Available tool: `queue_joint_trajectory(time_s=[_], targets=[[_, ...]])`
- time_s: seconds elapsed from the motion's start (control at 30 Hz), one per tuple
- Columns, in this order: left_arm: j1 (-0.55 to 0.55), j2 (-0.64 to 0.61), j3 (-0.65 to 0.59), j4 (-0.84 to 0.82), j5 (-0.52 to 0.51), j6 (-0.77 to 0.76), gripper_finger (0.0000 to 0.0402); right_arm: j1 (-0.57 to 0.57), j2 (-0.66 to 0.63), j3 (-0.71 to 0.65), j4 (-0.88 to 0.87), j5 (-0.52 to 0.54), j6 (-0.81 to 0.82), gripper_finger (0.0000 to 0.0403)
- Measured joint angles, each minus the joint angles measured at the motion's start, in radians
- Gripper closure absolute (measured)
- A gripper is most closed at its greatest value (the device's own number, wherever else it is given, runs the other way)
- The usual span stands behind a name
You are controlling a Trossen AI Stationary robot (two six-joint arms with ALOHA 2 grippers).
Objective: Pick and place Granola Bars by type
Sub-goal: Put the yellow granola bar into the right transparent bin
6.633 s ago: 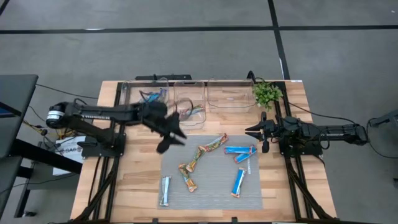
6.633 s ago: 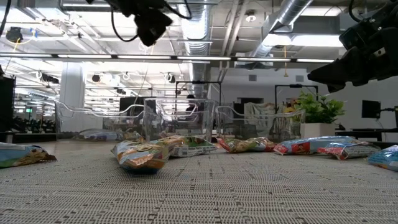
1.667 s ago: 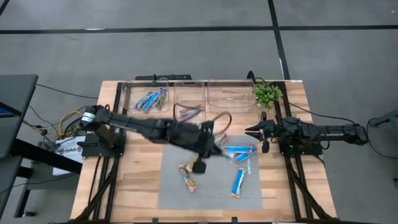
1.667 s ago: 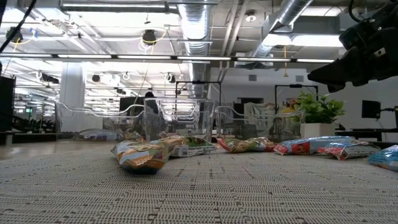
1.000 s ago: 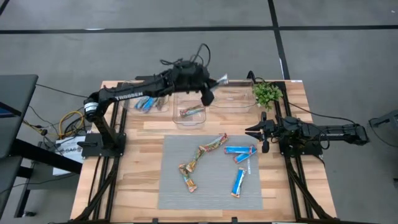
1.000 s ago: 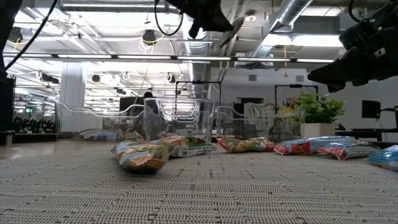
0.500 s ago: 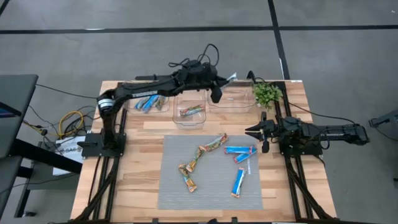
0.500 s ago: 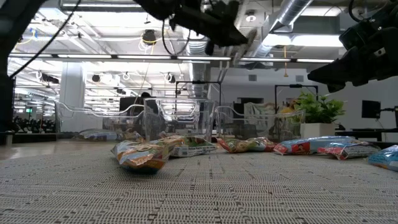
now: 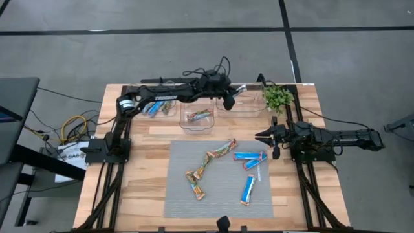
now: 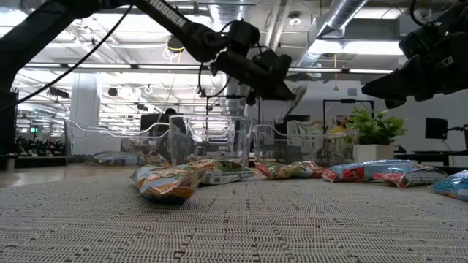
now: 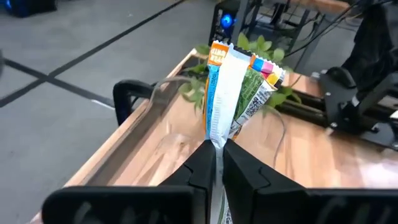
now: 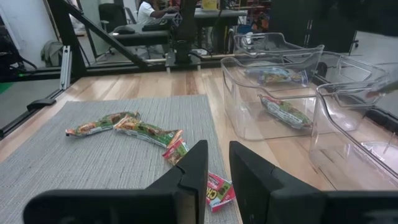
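Note:
My left gripper [image 9: 231, 97] is shut on a granola bar [image 11: 233, 93] in a white, green and orange wrapper, held above the right clear bin [image 9: 249, 110] at the table's far edge; the low view shows it [image 10: 298, 93] higher than the bin rims. Several more bars lie flat on the grey mat [image 9: 220, 207]: multicoloured ones [image 9: 220, 151] and blue ones [image 9: 249, 157]. The left bin [image 9: 157, 105] holds blue bars, the middle bin [image 9: 198, 116] a multicoloured one. My right gripper [image 9: 262, 137] waits at the right edge, a narrow gap between its fingers [image 12: 216, 168], nothing in it. My left gripper pinches the bar's flat faces [image 11: 216, 138] between its two fingers. The fingers reach nearly level from the table's left and lie along the bar. Most of the bar sticks out past the fingertips, lifted clear above the right bin.
A small green plant [image 9: 278, 97] stands at the far right corner, just beyond the right bin. The right arm [image 9: 330, 139] lies along the right edge. Bare wood lies to the left of the mat [image 9: 145, 175].
My left gripper, now shut on the bar, has gone from above the middle bin toward the table's right edge and sunk toward the right bin. The bar has travelled with it, clear of everything.

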Motion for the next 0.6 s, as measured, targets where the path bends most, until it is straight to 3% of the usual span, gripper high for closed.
queue_joint_trajectory(time_s=[0.4, 0.6], targets=[[0.006, 0.001, 0.0, -0.01, -0.008, 0.027, 0.0292, 0.0, 0.0, 0.0, 0.0, 0.0, 0.0, 0.0344], [0.006, 0.0, 0.0, -0.01, -0.001, 0.023, 0.0279, 0.0, 0.0, 0.0, 0.0, 0.001, 0.0, 0.0344]])
